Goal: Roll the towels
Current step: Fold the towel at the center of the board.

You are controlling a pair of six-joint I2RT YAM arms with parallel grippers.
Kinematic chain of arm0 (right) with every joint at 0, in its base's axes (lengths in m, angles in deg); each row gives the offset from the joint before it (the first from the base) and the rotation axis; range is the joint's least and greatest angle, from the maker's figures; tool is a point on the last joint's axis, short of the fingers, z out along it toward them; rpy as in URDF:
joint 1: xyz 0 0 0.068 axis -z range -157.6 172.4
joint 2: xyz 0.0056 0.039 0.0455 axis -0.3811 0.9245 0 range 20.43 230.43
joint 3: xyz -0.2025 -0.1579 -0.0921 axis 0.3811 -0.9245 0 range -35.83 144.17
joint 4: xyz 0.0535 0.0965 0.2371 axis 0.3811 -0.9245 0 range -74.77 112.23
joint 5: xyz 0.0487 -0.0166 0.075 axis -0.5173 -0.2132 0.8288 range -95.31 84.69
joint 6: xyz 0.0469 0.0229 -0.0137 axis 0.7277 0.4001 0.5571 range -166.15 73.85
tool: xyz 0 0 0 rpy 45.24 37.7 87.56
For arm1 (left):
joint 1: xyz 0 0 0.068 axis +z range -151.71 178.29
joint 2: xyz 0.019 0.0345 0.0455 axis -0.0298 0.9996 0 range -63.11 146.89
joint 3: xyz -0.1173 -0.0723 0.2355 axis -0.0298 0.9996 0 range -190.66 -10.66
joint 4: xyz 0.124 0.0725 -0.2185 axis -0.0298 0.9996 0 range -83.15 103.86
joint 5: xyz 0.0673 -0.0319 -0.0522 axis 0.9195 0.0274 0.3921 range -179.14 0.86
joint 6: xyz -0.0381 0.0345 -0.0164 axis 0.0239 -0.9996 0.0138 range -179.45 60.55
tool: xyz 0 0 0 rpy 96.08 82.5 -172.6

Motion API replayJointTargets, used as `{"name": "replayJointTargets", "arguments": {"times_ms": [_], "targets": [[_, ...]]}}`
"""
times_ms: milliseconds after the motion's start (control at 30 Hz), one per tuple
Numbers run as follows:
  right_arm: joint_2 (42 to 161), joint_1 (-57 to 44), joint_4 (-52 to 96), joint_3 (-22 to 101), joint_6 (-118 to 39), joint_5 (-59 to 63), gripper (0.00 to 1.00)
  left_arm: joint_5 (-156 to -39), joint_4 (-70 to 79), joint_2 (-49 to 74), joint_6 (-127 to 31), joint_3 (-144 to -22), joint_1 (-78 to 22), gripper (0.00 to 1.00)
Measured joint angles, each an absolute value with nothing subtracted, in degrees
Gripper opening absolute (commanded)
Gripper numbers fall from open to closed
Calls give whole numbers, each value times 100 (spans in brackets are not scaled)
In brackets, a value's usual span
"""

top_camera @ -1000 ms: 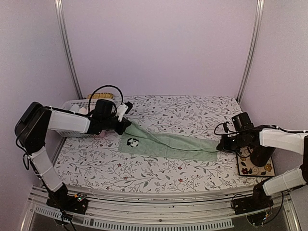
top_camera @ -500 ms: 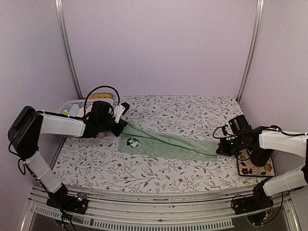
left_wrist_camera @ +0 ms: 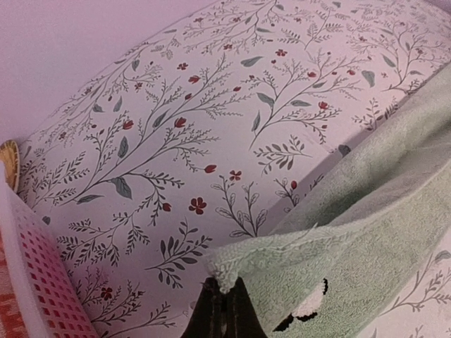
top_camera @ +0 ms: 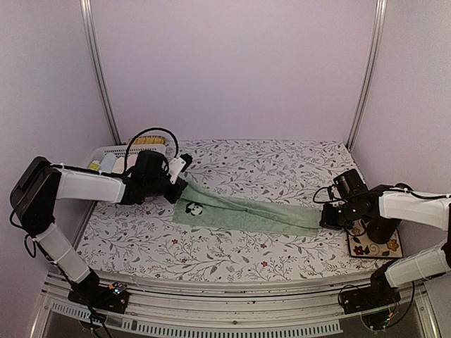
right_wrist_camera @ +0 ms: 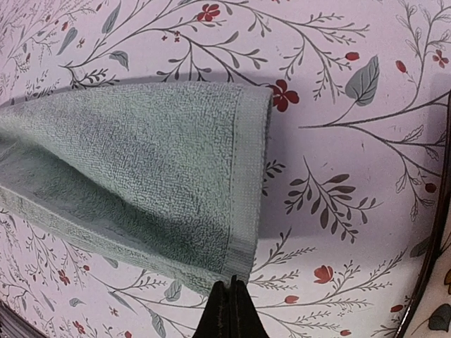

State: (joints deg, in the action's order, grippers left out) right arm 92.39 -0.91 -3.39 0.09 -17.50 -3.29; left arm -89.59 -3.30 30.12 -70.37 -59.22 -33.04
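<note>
A pale mint green towel (top_camera: 246, 211) lies stretched across the floral table, with a small dark-and-white mark (top_camera: 194, 208) near its left end. My left gripper (top_camera: 180, 182) is shut on the towel's far left corner, and the left wrist view shows that corner pinched at the fingertips (left_wrist_camera: 224, 287) with the towel (left_wrist_camera: 366, 232) draping away to the right. My right gripper (top_camera: 323, 217) is shut on the towel's right end; in the right wrist view the hemmed edge (right_wrist_camera: 243, 211) runs into the shut gripper (right_wrist_camera: 231, 283). Something orange (left_wrist_camera: 5, 310) shows behind the basket's lattice.
A white lattice basket (top_camera: 111, 151) stands at the back left, right beside my left arm, and its wall (left_wrist_camera: 32, 278) shows in the left wrist view. A floral tile (top_camera: 375, 244) lies at the right edge under my right arm. Metal posts stand at the back corners.
My left arm has moved only slightly, still holding the towel's left corner above the table. The right gripper has barely shifted. Both stay shut on the towel.
</note>
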Motion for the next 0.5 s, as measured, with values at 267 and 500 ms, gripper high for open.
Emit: {"name": "replayJointTargets", "arguments": {"times_ms": [267, 500], "targets": [[9263, -244, -353, 9, -1744, -331, 7, -8836, -135, 3010, -6978, -5808, -3350, 22], [9335, -349, -377, 9, -1737, -331, 25, -8602, -48, 2774, -6808, -5557, -3492, 38]]}}
